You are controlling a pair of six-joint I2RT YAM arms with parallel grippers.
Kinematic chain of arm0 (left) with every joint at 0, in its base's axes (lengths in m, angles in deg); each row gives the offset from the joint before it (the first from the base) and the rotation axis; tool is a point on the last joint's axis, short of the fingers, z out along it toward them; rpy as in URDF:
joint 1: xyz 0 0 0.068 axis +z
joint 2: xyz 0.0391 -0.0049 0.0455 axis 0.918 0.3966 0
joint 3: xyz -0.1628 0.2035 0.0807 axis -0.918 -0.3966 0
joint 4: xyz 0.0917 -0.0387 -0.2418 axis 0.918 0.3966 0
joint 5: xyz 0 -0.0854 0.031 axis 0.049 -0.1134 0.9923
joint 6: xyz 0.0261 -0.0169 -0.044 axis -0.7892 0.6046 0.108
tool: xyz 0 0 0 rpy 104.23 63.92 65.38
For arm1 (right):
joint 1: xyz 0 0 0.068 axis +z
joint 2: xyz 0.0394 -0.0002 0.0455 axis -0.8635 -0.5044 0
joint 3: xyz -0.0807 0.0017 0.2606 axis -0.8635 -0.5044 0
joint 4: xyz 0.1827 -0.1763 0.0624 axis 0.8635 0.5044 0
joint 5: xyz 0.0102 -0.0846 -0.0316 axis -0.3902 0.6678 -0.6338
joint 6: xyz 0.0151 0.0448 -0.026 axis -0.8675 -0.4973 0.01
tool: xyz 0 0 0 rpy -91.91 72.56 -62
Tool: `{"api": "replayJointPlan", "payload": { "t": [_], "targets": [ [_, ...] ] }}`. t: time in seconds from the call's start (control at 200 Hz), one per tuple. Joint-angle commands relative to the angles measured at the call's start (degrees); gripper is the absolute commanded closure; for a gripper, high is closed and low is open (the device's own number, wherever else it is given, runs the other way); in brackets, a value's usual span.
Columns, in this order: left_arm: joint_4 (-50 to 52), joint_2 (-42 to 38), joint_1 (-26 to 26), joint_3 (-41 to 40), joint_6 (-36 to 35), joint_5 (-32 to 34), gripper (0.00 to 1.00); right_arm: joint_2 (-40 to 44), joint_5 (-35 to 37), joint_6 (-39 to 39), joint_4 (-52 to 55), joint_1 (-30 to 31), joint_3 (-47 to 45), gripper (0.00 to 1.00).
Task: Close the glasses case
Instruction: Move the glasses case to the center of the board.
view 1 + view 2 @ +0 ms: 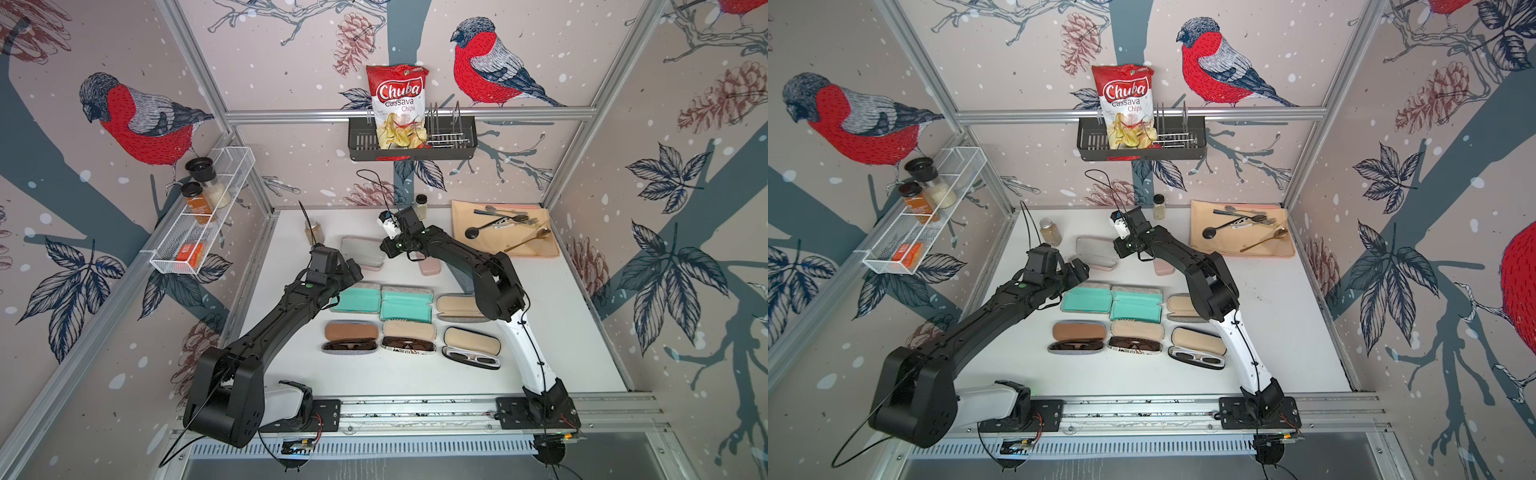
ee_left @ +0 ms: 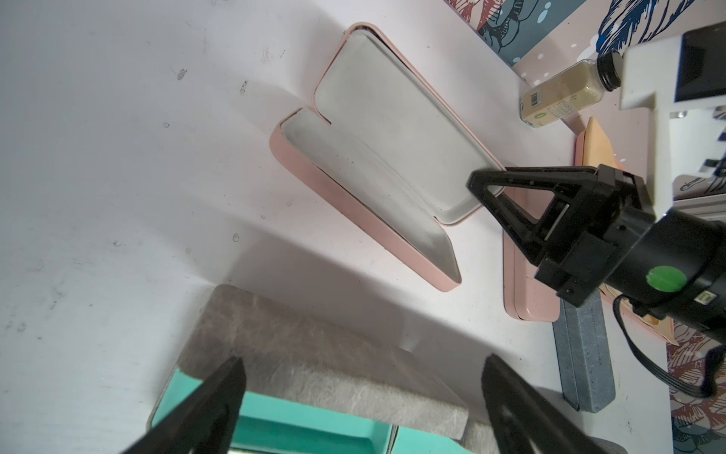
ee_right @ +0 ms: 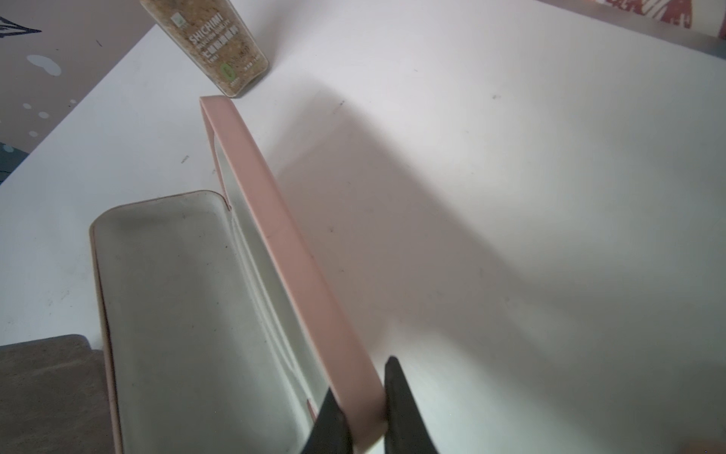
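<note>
Right wrist view: right gripper (image 3: 363, 397) nearly closed, one finger on each face of the lid (image 3: 275, 236) of the pink case (image 3: 243, 251). It pinches the lid's free long rim at the end nearest the arm. Contact looks made on both sides, so I read it as a grip, not a hover.

Lid stands raised and tilted, grey lining facing the lower half (image 3: 176, 306). Lower half lies flat on the desk (image 3: 510, 157), with nothing inside it. The hinge runs along the case's long axis. That axis stretches away from the gripper toward a spice bottle (image 3: 220, 47) standing just past the far end.

In a top view the pink case (image 1: 361, 253) sits toward the back of the desk, long axis roughly crosswise, with the right gripper (image 1: 385, 254) at its right end. Lower half lies on the front side of the lid, toward the arm bases. My judgement: the closing move is a swing of the held rim forward and down about the hinge.

Left gripper (image 2: 363, 397) is wide open and holds nothing. It hovers over a teal-lined case (image 2: 283, 428) just in front of the pink one, near it but apart. Right arm has the job; the left could steady the lower half if it slides.
</note>
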Motion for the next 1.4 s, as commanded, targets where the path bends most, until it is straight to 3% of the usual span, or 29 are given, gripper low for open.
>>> {"api": "replayJointPlan", "payload": {
  "t": [0.0,0.655,1.396],
  "targets": [
    [-1.62,-0.10,0.13,-0.21,0.12,-1.03,0.06,2.15,2.43,-0.33,-1.74,-0.13,-1.40,0.91],
    [-3.04,3.52,0.17,0.92,0.13,-3.94,0.06,7.44,16.11,-0.04,-5.10,-3.82,-9.71,0.91],
    [-2.15,0.99,0.15,0.92,0.55,-4.39,0.06,9.13,15.96,-1.80,-7.78,-4.35,-13.22,0.87]
  ]
}}
